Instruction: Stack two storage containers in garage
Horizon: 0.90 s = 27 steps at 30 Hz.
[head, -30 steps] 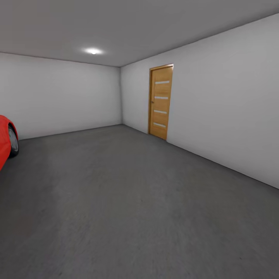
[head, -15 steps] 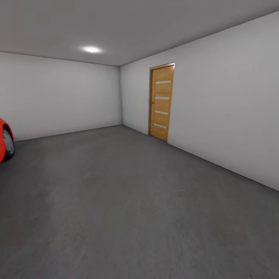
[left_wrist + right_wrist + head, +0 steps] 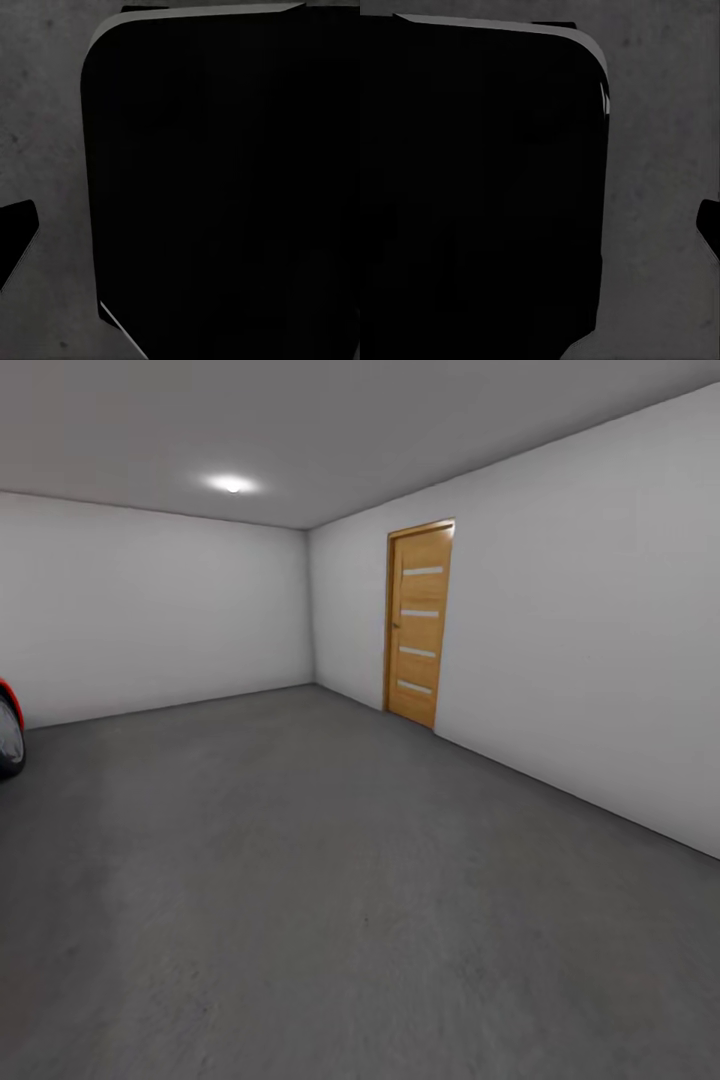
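Note:
I am in the garage, with its dark grey concrete floor [image 3: 330, 860] spreading ahead between plain white walls. The two storage containers are out of view, and so is the living room. Both wrist views look down at the speckled floor [image 3: 45, 112] [image 3: 660, 150]. A large black rounded shape [image 3: 225, 187] [image 3: 480, 187] covers most of each of them, and I cannot tell what it is.
A wooden door [image 3: 418, 625] with narrow glass slits stands shut in the right wall. The wheel and red edge of a car [image 3: 8, 735] show at the far left. A ceiling light [image 3: 232, 484] glows above the back wall.
The whole head view has shifted, so the camera has moved. The red car has slid almost out at the left edge, and the door sits slightly further right.

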Motion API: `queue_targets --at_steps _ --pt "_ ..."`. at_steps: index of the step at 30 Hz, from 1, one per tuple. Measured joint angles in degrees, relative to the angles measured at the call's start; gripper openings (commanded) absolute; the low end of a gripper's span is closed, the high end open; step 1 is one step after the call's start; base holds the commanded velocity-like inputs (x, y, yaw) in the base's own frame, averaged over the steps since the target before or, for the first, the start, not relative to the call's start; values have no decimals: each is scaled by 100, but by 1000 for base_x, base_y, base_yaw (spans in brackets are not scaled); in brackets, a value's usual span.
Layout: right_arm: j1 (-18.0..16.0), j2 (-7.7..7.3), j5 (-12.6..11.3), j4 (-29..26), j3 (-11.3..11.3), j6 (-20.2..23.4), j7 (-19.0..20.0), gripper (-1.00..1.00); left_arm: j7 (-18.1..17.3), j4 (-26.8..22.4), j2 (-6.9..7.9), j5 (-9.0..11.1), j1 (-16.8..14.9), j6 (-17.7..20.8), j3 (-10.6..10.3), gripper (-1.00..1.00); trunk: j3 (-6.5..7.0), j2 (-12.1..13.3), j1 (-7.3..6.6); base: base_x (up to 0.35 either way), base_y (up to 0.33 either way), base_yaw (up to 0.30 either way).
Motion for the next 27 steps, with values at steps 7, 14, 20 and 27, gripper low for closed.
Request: queue_targets --at_steps 7,14,20,27 --pt "0 -1 0 0 0 0 0 100 0 0 5 0 0 3 -7 100 0 0 0 316 0 0" --pt "0 0 0 1 0 0 0 100 0 0 2 0 0 3 -8 100 0 0 0 334 0 0" --pt "0 1 0 0 1 0 0 100 0 0 0 0 0 3 -8 100 0 0 0 336 0 0" --pt "0 0 0 0 0 0 0 100 0 0 0 0 0 3 -8 100 0 0 0 336 0 0"
